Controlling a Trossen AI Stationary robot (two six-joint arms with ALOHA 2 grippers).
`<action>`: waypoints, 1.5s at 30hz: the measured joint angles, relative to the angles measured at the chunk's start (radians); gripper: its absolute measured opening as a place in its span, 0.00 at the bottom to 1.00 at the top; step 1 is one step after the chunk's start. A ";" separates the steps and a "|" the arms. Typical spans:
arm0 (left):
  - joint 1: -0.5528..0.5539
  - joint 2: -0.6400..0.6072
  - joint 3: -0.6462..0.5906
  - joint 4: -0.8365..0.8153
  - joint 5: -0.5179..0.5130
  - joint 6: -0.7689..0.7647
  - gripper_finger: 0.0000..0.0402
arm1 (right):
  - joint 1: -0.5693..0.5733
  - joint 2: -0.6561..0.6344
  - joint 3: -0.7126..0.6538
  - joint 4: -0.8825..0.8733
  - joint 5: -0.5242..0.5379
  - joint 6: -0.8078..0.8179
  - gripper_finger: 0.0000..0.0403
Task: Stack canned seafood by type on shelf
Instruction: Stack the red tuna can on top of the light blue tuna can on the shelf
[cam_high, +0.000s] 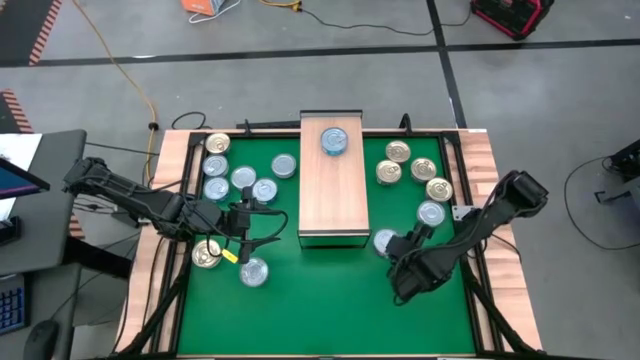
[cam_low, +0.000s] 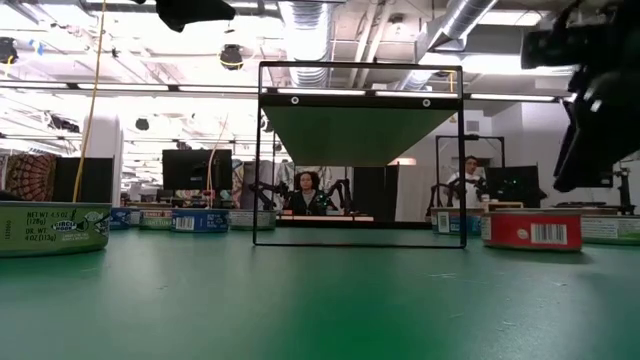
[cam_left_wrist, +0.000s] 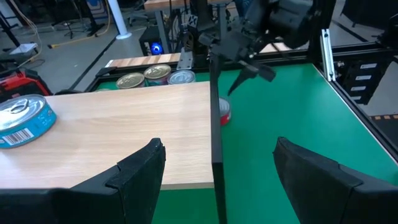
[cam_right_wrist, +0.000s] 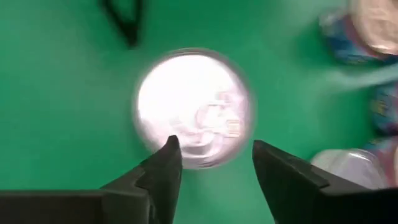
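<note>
Right tool (cam_right_wrist: 211, 162): we record its fingers parted, holding nothing, poised directly over a silver-topped can (cam_right_wrist: 193, 107) on the green worktop (cam_high: 330, 300), just beside the shelf's near corner. Left tool (cam_left_wrist: 217, 168): we note it spread wide and empty, facing the shelf (cam_high: 333, 180). Shelf: pale wood, carrying one blue-labelled can (cam_high: 334, 140); other cans lie grouped on both sides.
</note>
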 joint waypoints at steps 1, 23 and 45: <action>0.000 0.000 0.000 0.000 0.000 0.000 0.72 | 0.000 0.007 -0.009 -0.012 0.014 0.033 0.55; 0.000 0.000 0.000 -0.009 0.000 -0.003 0.72 | 0.146 0.074 -0.071 0.076 -0.034 0.278 0.34; 0.000 0.000 0.000 -0.006 0.000 -0.006 0.72 | 0.091 0.074 0.002 0.420 0.024 -0.208 0.30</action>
